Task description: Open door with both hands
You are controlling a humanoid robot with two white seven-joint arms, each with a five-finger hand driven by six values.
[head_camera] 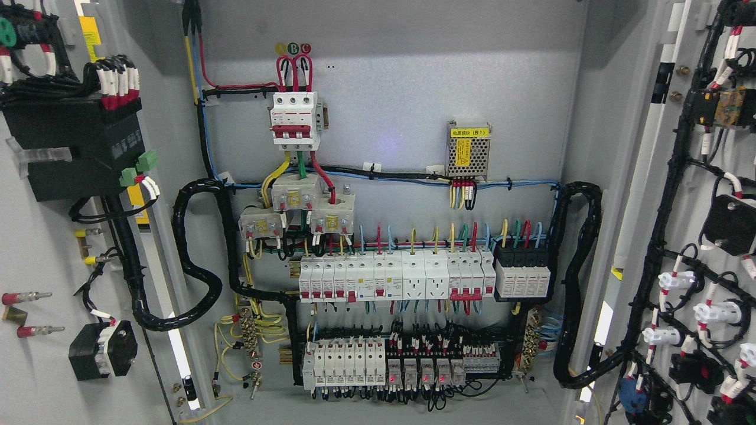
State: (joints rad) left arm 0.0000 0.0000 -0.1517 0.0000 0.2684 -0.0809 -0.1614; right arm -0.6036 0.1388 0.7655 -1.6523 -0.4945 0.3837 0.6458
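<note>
At cabinet front: both doors stand swung wide, interior fully exposed.
Left door: at 9 o'clock, inner face turned to camera, carrying a black module and wiring.
Right door: at 3 o'clock, inner face lined with black cable loom.
Back panel: breakers at 12 o'clock, terminal rows toward 6, reachable because the doors are clear.
Hands: neither robot hand in view; state cannot be told.
Task judgement: opening looks complete.
</note>
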